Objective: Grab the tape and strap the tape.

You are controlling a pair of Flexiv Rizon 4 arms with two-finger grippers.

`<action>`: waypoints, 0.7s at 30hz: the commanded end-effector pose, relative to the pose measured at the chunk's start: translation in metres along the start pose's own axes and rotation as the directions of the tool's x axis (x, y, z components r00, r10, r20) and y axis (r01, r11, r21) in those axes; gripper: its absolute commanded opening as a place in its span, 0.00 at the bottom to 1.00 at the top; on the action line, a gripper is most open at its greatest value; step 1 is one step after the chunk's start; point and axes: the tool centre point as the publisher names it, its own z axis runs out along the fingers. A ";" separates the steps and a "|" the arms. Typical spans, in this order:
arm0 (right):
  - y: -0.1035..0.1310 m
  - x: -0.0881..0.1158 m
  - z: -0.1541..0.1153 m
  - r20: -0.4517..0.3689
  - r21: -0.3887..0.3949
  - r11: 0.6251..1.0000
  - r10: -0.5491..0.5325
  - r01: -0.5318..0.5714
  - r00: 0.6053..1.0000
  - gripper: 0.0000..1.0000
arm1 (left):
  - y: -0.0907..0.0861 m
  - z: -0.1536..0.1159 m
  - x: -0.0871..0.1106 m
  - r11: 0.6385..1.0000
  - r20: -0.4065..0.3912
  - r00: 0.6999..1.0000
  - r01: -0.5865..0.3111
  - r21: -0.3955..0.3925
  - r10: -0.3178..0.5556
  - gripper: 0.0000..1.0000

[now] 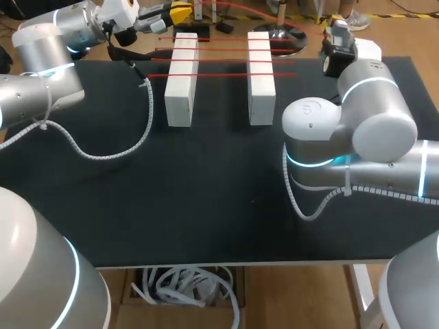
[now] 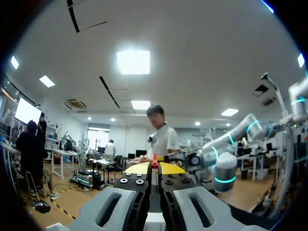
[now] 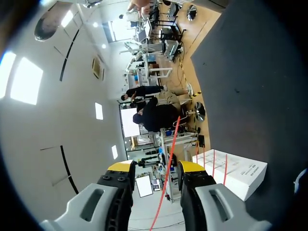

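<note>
Far left, the left gripper [image 2: 154, 168] has its jaws clamped on the tape [image 3: 172, 144]. Far right, the right gripper [image 3: 156, 167], jaws apart, straddles it near the blocks [image 1: 180, 82].

Shells: left arm [image 1: 41, 75] and right arm [image 1: 363, 127] silver-grey, rounded, with cyan light rings.
Cabling: white spiral-wrapped cable [image 1: 103, 156].
Ends: left gripper [image 2: 154, 167] and right gripper [image 3: 156, 166] grey, yellow-tipped.

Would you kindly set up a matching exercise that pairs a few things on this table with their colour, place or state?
Things:
1. white blocks
2. red tape
3. right end effector
4. table

Descriptions:
A. black surface
B. open, with a strand between its fingers
C. standing side by side
D. stretched across both blocks

Pairs: 1-C; 2-D; 3-B; 4-A
</note>
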 end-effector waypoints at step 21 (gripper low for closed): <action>0.001 0.010 0.007 -0.021 -0.015 1.000 0.000 0.000 1.000 0.31 | 0.001 0.000 -0.001 1.000 -0.003 1.000 0.000 0.001 0.000 0.00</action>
